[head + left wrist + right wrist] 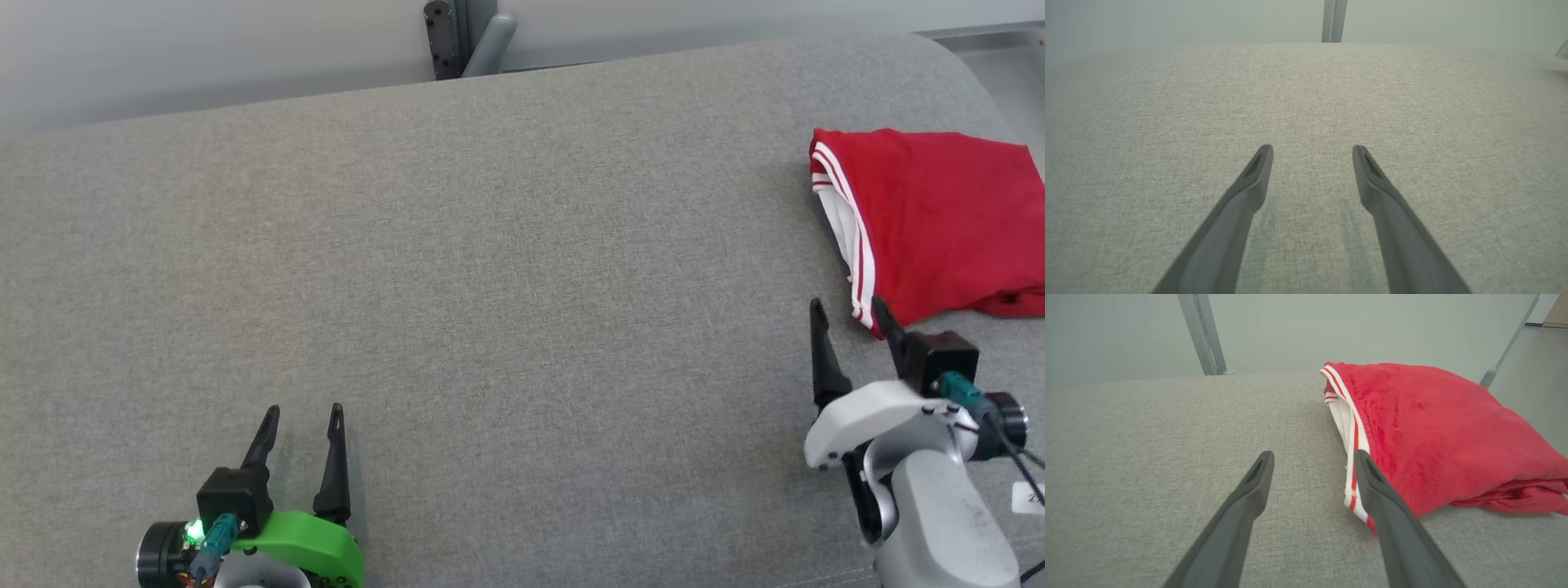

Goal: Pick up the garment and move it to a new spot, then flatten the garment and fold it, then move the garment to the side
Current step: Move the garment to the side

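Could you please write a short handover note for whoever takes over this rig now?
Grippers: left gripper open and empty over the bare table; right gripper open and empty beside the striped near corner of the garment.
Things: the red garment lies folded at the table's right side.
Done: folding and moving aside look complete.
Left: probably only drawing the right arm clear.

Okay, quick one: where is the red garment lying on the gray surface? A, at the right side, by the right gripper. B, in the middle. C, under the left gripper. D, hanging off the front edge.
A: the garment lies folded at the right side, next to the open right gripper.
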You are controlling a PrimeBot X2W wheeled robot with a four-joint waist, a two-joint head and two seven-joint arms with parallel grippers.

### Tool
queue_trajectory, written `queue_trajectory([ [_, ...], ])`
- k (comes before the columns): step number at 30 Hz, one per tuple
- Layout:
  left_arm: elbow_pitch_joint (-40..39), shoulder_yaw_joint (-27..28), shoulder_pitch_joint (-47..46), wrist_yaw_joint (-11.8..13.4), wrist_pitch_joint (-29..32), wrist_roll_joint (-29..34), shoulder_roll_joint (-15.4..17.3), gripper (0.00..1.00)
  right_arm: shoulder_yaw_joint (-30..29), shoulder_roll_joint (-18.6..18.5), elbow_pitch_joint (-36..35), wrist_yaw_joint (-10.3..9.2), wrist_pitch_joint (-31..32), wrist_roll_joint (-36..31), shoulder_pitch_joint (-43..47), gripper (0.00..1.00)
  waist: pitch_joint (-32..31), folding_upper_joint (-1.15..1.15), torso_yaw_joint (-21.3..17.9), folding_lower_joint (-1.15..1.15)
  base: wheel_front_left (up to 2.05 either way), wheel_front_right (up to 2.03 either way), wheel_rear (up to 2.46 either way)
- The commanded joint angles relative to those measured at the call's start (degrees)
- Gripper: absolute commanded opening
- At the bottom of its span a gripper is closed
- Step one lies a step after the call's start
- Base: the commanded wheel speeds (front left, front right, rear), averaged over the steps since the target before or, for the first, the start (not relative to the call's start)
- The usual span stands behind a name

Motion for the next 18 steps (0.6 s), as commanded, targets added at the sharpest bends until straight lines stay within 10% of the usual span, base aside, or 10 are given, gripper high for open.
queue_trajectory([
  [1,-0.17,0.36,0.76,0.55,0.02,-0.42,0.22,1.0,0.39,0.52,-0.14,-0.05,-0.1,0.34,1.3,1.0,-1.96,0.0,1.67,0.0,0.0,0.0,0.0],
  [18,-0.61,3.58,5.96,0.41,0.02,-0.47,0.23,1.0,6.67,2.17,-5.7,-0.07,-0.1,5.39,9.75,1.0,-9.25,0.0,5.15,0.0,0.0,0.0,0.0],
])
